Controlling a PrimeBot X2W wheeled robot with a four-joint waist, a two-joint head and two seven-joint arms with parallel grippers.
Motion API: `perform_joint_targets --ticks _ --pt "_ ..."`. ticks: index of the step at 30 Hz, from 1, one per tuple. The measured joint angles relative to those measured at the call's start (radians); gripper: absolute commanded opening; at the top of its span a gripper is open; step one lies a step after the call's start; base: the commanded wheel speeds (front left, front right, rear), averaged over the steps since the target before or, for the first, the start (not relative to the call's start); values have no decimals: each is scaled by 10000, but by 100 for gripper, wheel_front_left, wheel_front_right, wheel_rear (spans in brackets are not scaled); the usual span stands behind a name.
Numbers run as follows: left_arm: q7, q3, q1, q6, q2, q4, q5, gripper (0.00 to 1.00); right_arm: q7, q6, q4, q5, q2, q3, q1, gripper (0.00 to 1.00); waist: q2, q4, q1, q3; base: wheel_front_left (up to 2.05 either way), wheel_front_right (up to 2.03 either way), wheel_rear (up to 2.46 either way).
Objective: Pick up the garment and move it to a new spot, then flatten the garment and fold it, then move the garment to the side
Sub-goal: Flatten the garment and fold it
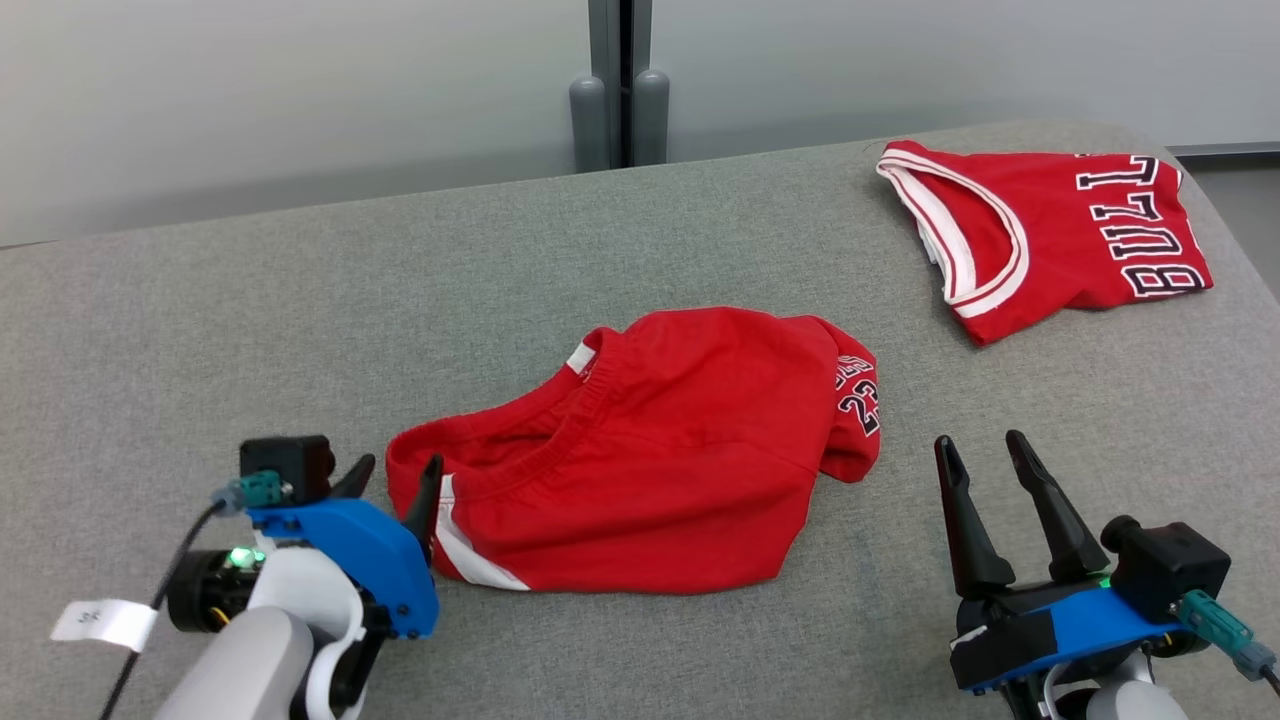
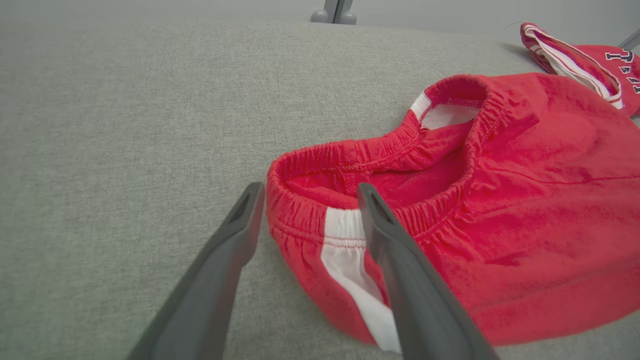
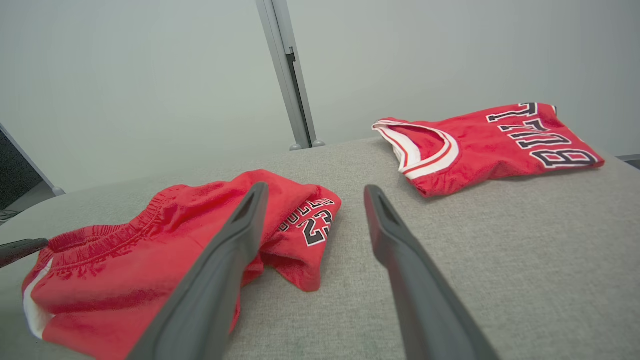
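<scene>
Now red shorts (image 1: 660,460) lie crumpled at middle of table (image 1: 300,330); left gripper (image 1: 398,468) spread wide, holding nothing, straddling waistband (image 2: 350,150) corner; right gripper (image 1: 980,445) wide open, empty, just right of shorts; folded jersey (image 1: 1060,235) far right.

Both ends are the same build: left gripper (image 1: 398,465) and right gripper (image 1: 978,440) each have two long, dark-grey tapered fingers (image 2: 220,280) with a shallow slot near the tip. They sit on a blue printed bracket (image 1: 350,550) with small dark screw heads, plus a boxy black camera module (image 1: 285,465), a teal connector (image 1: 255,490) and a lit green LED (image 1: 240,556). Left side has a thin black cable (image 1: 130,655) with a white paper tag (image 1: 103,622) and a pale grey forearm (image 1: 245,665) in a white shell; right side has black tape (image 1: 1000,648) across its bracket.
</scene>
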Motion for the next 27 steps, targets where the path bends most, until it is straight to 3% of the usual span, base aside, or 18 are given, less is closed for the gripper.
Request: perform_joint_targets --ticks 5,9,16,27 --pt "734 290 -114 761 322 -1436 8 100 10 0 -56 -36 0 -65 2 100 0 -46 0 37 0 0 0" --pt "1643 171 -787 782 -190 -1985 -508 100 54 0 -77 -33 0 -54 15 100 0 -137 0 156 0 0 0" --pt "3053 203 -2439 744 -1325 -539 -1636 100 -4 0 -58 65 -2 186 -185 100 0 -670 0 374 0 0 0" --pt "3735 554 -4102 1122 -1772 2291 -2002 100 -121 0 6 105 -4 525 -337 100 0 -1679 1 922 0 0 0"
